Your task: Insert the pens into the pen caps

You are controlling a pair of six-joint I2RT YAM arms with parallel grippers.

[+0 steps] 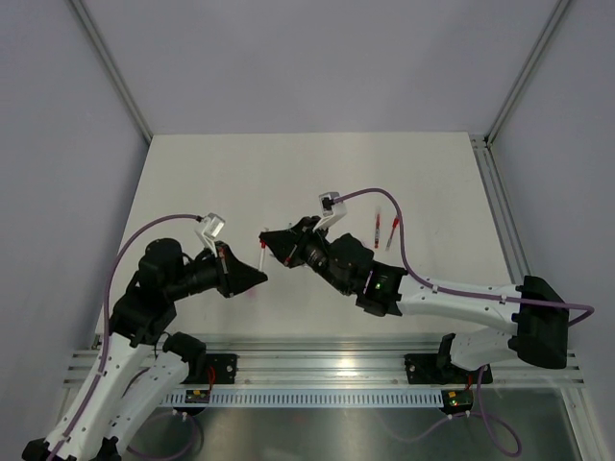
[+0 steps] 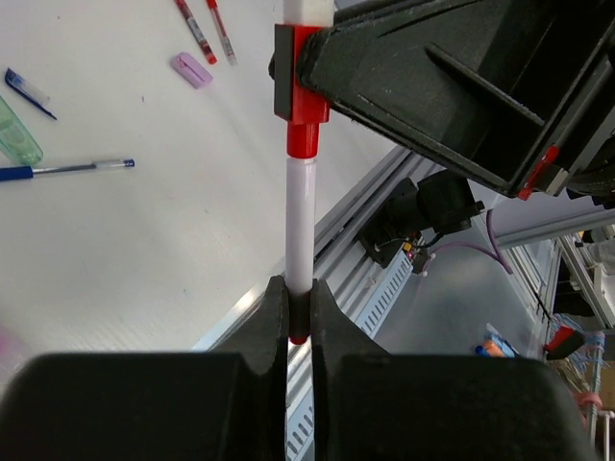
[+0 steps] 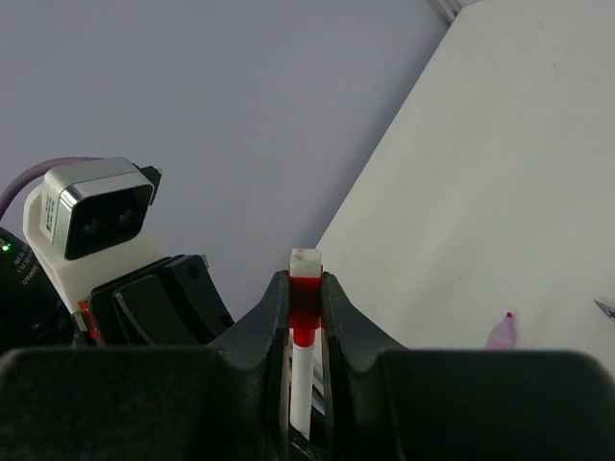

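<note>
A white-barrelled red pen (image 2: pixel 299 230) spans the gap between my two grippers above the table. My left gripper (image 2: pixel 299 300) is shut on its red rear end. The barrel's front end runs into the mouth of a red pen cap (image 2: pixel 305 125) with a white top (image 3: pixel 306 260). My right gripper (image 3: pixel 306 290) is shut on that cap (image 3: pixel 306 303). From above, the pen (image 1: pixel 261 257) stands between the left gripper (image 1: pixel 261 276) and the right gripper (image 1: pixel 266 239). The pen's tip is hidden inside the cap.
Two red pens (image 2: pixel 195 31) lie side by side on the table; from above they (image 1: pixel 378 229) are just beyond the right arm. A pale pink cap (image 2: pixel 191 70), a blue pen (image 2: pixel 67 169) and a pale green cap (image 2: pixel 17 135) lie nearby. The metal rail (image 1: pixel 317 370) runs along the near edge.
</note>
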